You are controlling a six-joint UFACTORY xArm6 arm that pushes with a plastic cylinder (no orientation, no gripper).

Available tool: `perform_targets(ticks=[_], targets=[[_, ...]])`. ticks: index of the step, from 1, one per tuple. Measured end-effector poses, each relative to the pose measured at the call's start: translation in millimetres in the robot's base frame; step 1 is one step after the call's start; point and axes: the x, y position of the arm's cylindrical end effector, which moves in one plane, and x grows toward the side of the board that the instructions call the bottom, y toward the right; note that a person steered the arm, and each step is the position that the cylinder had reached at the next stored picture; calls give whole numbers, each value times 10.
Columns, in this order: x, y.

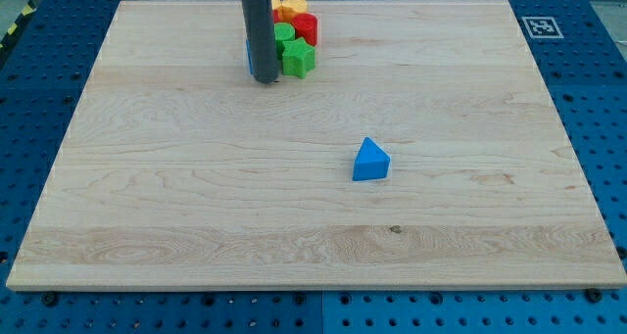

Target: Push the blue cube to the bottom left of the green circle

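Observation:
My tip (265,80) rests on the board near the view's top, left of centre. The blue cube (249,60) is almost wholly hidden behind the rod; only a thin blue sliver shows at the rod's left edge. Just right of the rod sits a tight cluster: a green star (299,59), a green rounded block that looks like the green circle (284,32) above it, a red block (307,25) and a yellow block (292,5). The tip stands at the lower left of this cluster, touching or nearly touching the green star.
A blue triangle (370,162) lies alone right of the board's middle. The wooden board (147,207) sits on a blue perforated table. A marker tag (537,25) is off the board's top right corner.

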Motion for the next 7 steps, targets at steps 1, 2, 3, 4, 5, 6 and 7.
perform_targets(ticks=[1,2,3,4,5,6,7], targets=[[207,74],[292,217],[291,218],[512,219],[535,219],[544,219],[623,219]])
